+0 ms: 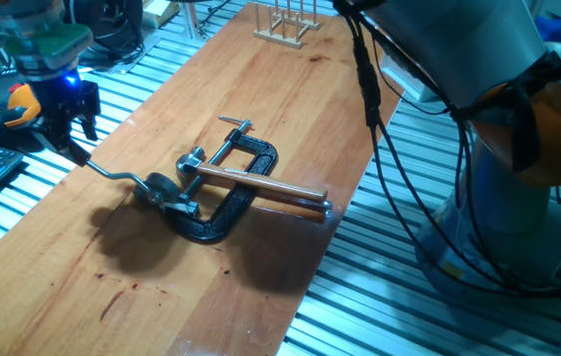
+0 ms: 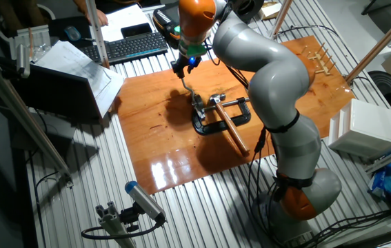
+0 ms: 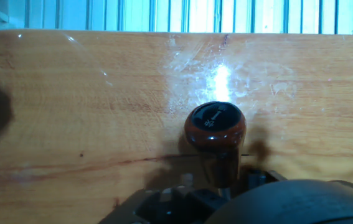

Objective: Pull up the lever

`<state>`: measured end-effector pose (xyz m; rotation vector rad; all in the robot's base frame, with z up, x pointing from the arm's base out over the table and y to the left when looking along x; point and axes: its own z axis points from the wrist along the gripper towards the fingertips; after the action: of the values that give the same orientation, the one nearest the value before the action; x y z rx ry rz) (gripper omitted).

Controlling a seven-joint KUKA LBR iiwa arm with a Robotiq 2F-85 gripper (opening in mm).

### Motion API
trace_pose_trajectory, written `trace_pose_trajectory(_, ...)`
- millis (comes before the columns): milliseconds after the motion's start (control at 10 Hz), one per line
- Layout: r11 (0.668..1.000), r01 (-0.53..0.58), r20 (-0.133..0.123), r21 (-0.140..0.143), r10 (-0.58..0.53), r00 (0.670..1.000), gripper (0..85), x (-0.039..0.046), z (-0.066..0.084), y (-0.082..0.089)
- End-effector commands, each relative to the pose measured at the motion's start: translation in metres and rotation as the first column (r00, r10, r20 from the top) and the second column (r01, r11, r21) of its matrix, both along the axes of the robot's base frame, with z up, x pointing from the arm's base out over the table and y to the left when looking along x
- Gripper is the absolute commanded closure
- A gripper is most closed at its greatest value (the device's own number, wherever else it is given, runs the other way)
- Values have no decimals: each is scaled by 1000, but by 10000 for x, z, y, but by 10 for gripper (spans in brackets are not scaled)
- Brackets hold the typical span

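Note:
The lever's thin bent silver arm [image 1: 112, 175] runs left from its silver mechanism [image 1: 161, 190] and rises to my gripper, well above the wooden board. In the hand view its dark reddish-brown knob [image 3: 215, 126] shows end-on near the middle, with nothing touching its sides. My gripper [image 1: 70, 143] hangs straight above the knob end, near the board's left edge. Its two black fingers [image 1: 50, 124] stand apart. In the other fixed view the gripper [image 2: 183, 71] is just above the lever arm [image 2: 191, 91].
A black C-clamp [image 1: 245, 188] holds the mechanism, and a hammer with a brown handle [image 1: 260, 183] lies across it. A small wooden rack [image 1: 285, 25] stands at the board's far end. A keyboard [image 2: 129, 45] and a laptop [image 2: 71, 83] sit beyond the board's edge.

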<state>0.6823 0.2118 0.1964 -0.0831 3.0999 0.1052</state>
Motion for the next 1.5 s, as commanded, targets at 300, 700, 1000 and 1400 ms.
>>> trace_pose_trajectory(300, 999, 35, -9, 24, -35, 999, 170, 74, 69, 20)
trace_pose_trajectory(700, 999, 42, -1, 25, -42, 999, 170, 279, 29, 64)
trace_pose_trajectory(1000, 999, 41, 4, 25, -41, 999, 170, 347, 13, 87)
trace_pose_trajectory(1400, 1000, -3, -7, 5, 3, 1000, 340, 396, -8, 82)
